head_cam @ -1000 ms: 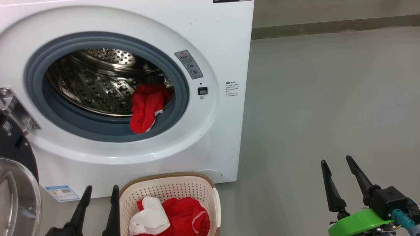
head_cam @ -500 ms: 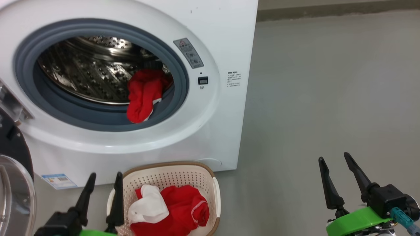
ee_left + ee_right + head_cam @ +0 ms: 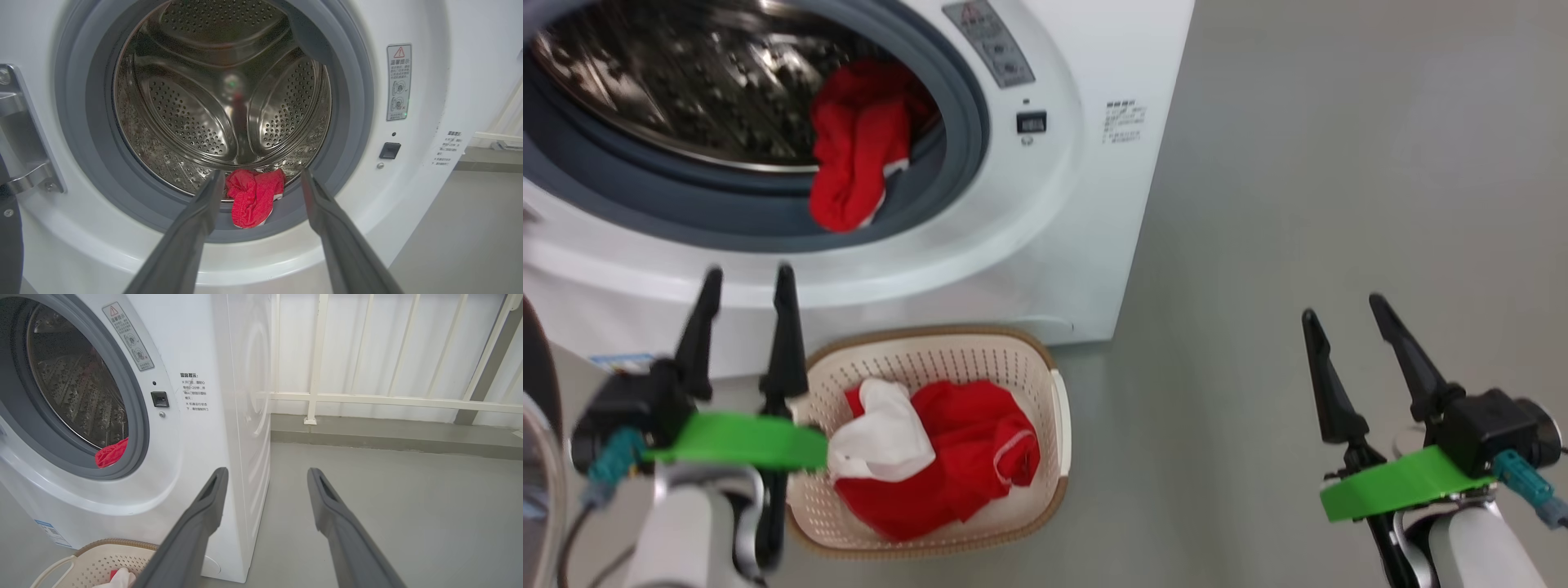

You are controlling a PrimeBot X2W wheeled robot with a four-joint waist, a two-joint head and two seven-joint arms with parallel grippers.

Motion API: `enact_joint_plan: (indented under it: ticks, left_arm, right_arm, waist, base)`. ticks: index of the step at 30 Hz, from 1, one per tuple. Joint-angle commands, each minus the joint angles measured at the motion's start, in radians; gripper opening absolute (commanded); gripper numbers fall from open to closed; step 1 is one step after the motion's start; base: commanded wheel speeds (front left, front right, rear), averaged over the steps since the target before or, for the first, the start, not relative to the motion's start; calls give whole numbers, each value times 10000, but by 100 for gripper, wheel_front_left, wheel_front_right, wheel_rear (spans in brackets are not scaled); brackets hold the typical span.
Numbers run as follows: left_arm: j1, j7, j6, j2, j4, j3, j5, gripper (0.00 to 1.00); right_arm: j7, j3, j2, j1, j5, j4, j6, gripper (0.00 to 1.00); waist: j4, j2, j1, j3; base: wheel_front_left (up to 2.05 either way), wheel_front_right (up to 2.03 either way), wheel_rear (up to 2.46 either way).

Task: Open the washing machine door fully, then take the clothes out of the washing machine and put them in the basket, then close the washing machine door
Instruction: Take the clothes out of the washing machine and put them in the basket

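Note:
The washing machine (image 3: pixel 1086 204) stands open, its steel drum (image 3: pixel 220 102) bare except for one red garment (image 3: pixel 854 155) draped over the grey seal at the lower right of the opening. The washing machine door (image 3: pixel 538 384) hangs swung out at the far left edge. Red and white clothes (image 3: pixel 947 457) lie in the cream basket (image 3: pixel 1058 416) on the floor before the machine. My left gripper (image 3: pixel 748 273) is open and empty at the basket's left, fingers pointing at the machine front; in the left wrist view the red garment (image 3: pixel 253 196) shows between its fingers (image 3: pixel 262 173). My right gripper (image 3: pixel 1342 309) is open and empty over the floor.
Grey floor (image 3: pixel 1339 163) spreads to the machine's right. In the right wrist view a white railing (image 3: pixel 367 398) and a low kerb run behind the machine's side (image 3: pixel 245 416), with the basket's rim (image 3: pixel 102 545) at the lower left.
The head camera has tilted down, so machine and basket sit higher in view. My left gripper has moved beside the basket toward the machine front. Both grippers stay open.

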Motion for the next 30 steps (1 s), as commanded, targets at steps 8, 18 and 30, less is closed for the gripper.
enact_joint_plan:
  ticks: [8, 18, 30]
  left_arm:
    - [-2403, -91, 32, 273, 1045, 483, -185, 100]
    - [-4772, -91, -235, 528, 2549, 602, -244, 100]
    - [-7481, 927, -512, 990, 5192, 365, -1589, 100]
  right_arm:
    - [-63, 375, -76, -929, -27, -620, 46, 100]
    - [-63, 483, -76, -1458, 16, -736, 46, 100]
    - [-63, 1043, -185, -1753, -161, -564, 46, 100]
  waist:
    - [-140, -1, 0, 1767]
    - [-378, -1, 0, 2885]
    - [-731, -1, 0, 3616]
  base:
    - [0, 0, 0]
    - [0, 0, 0]
    - [0, 0, 0]
